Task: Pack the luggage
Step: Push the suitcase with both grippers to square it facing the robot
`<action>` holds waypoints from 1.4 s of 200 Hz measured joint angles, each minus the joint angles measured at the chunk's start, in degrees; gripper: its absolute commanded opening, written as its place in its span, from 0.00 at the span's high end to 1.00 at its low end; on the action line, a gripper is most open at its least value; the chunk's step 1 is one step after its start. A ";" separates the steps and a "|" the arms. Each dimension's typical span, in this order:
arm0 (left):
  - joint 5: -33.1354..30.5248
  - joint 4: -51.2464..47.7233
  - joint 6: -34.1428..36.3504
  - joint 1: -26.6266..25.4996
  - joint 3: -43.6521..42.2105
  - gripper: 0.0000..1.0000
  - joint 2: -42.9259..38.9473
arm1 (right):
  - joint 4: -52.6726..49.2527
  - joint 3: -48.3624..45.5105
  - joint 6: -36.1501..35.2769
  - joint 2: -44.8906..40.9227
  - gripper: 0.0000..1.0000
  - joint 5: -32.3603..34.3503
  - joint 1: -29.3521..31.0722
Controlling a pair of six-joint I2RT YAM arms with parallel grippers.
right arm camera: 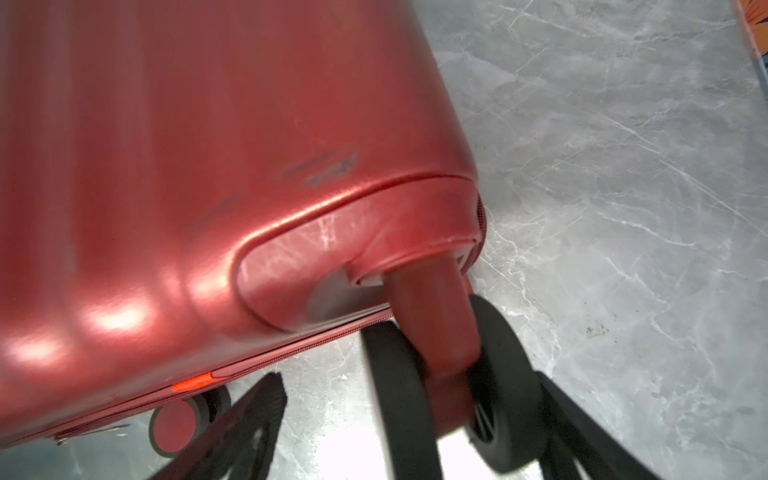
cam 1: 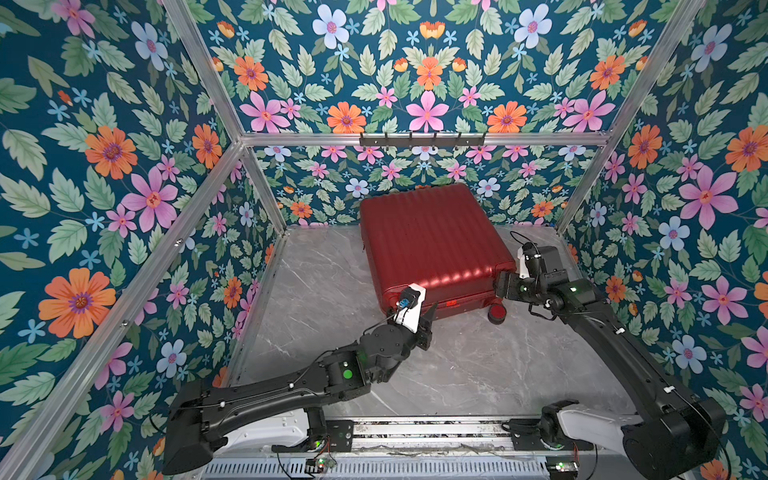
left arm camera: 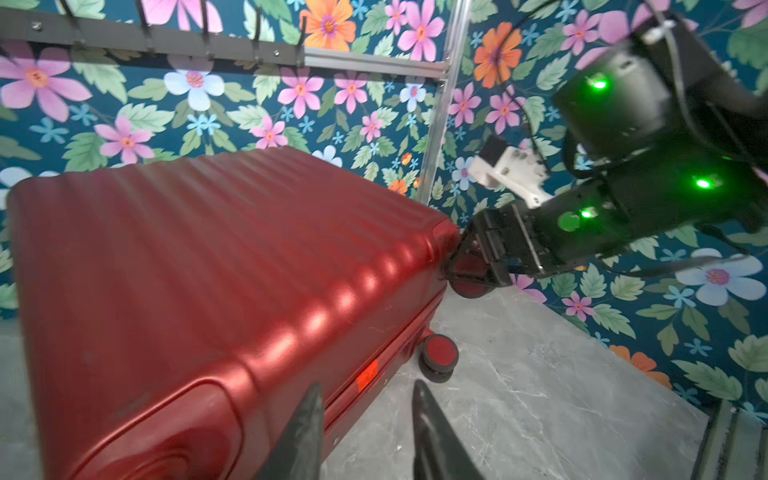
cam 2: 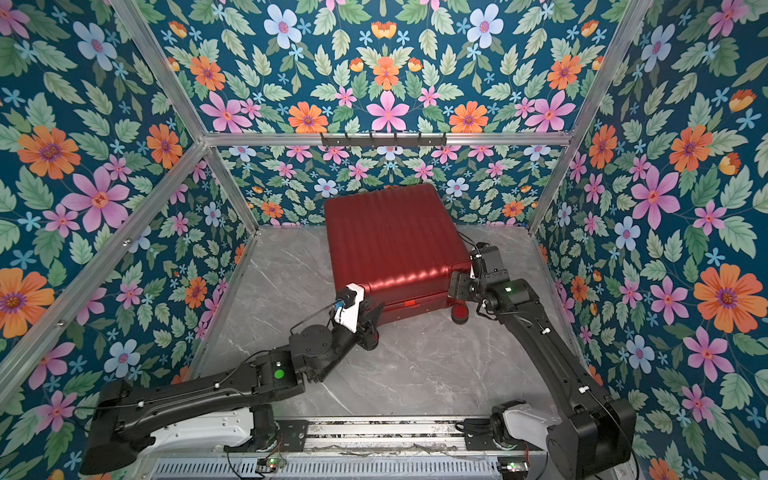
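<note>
**Item:** the luggage (cam 1: 432, 245), a dark-red ribbed shell. It lies closed and flat at the back centre of your grey marble-look table (cam 1: 457, 374), with its wheeled end toward your arms. In both top views its far end sits near the floral back wall (cam 1: 415, 170).

**Tools:**
- Your right gripper (right arm camera: 407, 378) is spread wide and straddles the upper caster (right arm camera: 436, 332) at the case's near right corner. One finger (right arm camera: 257, 415) stands clear of the wheel. You cannot tell whether the other touches it. Nothing is clenched.
- Your left gripper (left arm camera: 365, 395) is parted and released at the near left corner. One finger (left arm camera: 307, 428) sits in front of the shell, and the gripper holds nothing.

**Surroundings:**
- The lower caster (cam 1: 496, 313) rests on the table just beside the right gripper.
- An orange tag (left arm camera: 368, 376) sits on the seam.
- A hook rail (cam 1: 422, 140) is mounted above on the back wall.
- An aluminium frame post (left arm camera: 440, 124) stands in the corner beyond the case.
</note>
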 measured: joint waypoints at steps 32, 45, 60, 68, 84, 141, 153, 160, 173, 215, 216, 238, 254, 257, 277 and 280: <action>-1.73 -19.96 -9.18 3.02 8.39 0.35 -0.15 | -0.20 -0.81 0.59 -3.43 0.11 -0.76 0.02; -0.70 -26.69 -13.29 6.23 10.47 0.35 0.13 | -0.22 -1.29 1.25 -5.16 0.14 -1.14 0.11; 2.03 -32.72 -17.75 11.61 10.67 0.34 -0.44 | -0.22 -2.34 1.99 -7.08 0.16 -1.03 1.14; 3.54 -34.73 -19.65 14.12 9.73 0.33 -1.38 | -0.55 -2.97 2.58 -7.89 0.16 -0.83 2.71; 5.90 -37.57 -23.30 17.79 6.75 0.32 -4.42 | -1.16 -3.76 3.52 -8.48 0.14 -0.76 7.13; 9.27 -38.73 -32.33 24.20 -3.65 0.26 -15.17 | -0.04 -2.89 3.28 -7.54 0.01 -1.79 11.72; 10.38 -37.86 -32.35 25.53 -4.13 0.26 -15.63 | 0.07 -1.55 3.04 -7.43 0.01 -1.90 11.80; 10.91 -37.03 -32.30 25.81 -4.02 0.26 -15.56 | 0.17 -0.61 2.91 -7.15 0.01 -2.14 11.80; 11.80 -36.68 -32.06 25.99 -2.64 0.27 -14.36 | 0.17 1.38 2.54 -6.29 0.01 -2.91 11.80; 9.55 -41.38 -28.61 26.49 3.96 0.17 -12.26 | -3.45 8.02 0.74 -4.07 0.01 -3.19 11.63; 9.51 -41.46 -28.57 26.53 4.02 0.16 -12.33 | -3.56 8.13 0.66 -4.02 0.01 -3.15 11.63; 8.31 -43.19 -26.73 27.91 4.66 0.11 -14.05 | -6.25 9.94 -0.33 -2.69 0.01 -1.79 10.38; 8.39 -43.25 -25.18 29.75 4.63 0.11 -13.92 | -7.67 10.01 -0.96 -1.73 0.01 -1.75 8.76; 8.44 -43.10 -24.74 30.21 4.61 0.11 -13.68 | -7.87 9.99 -1.01 -1.53 0.01 -1.81 8.50; 11.39 -41.20 -22.71 34.84 3.89 0.11 -10.71 | -8.11 9.64 -1.11 0.02 0.01 -3.10 7.26; 12.17 -40.63 -22.47 35.78 3.72 0.11 -10.10 | -8.15 9.62 -1.11 0.26 0.01 -3.48 7.19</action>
